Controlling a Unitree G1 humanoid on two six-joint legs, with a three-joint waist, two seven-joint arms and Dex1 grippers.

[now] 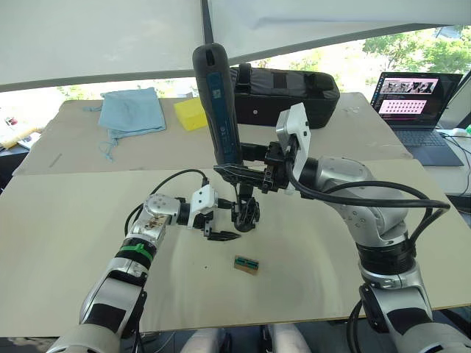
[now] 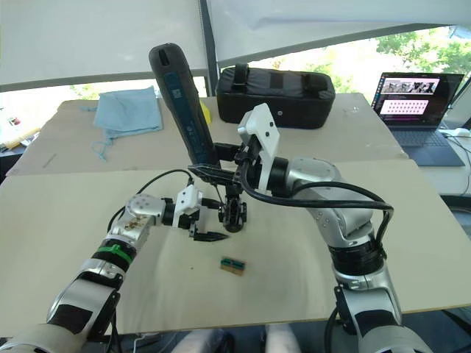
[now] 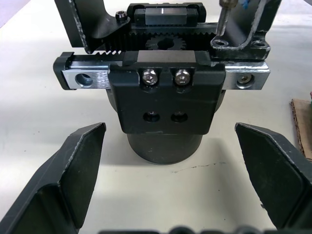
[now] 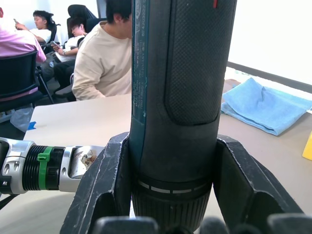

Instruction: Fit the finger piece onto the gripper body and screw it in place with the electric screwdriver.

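The electric screwdriver (image 1: 221, 103) stands nearly upright, tilted slightly left, with my right gripper (image 1: 246, 175) shut on its lower end; black fingers (image 4: 105, 185) clamp both sides of it. Its thin bit (image 3: 224, 19) comes down onto a screw hole in the base of the finger piece (image 3: 246, 24), which sits on the right end of the gripper body's rail. The gripper body (image 1: 245, 213) stands on the table on its round base (image 3: 163, 144). My left gripper (image 1: 219, 232) is open just left of it, with a finger (image 3: 73, 175) on each side of the base, not touching.
A small green-and-brown block (image 1: 246, 265) lies in front of the gripper body. At the back are a black case (image 1: 283, 95), a yellow block (image 1: 190, 114) and a blue cloth (image 1: 132, 110). A laptop (image 1: 416, 103) is far right. Seated people (image 4: 97, 58) are beyond the table.
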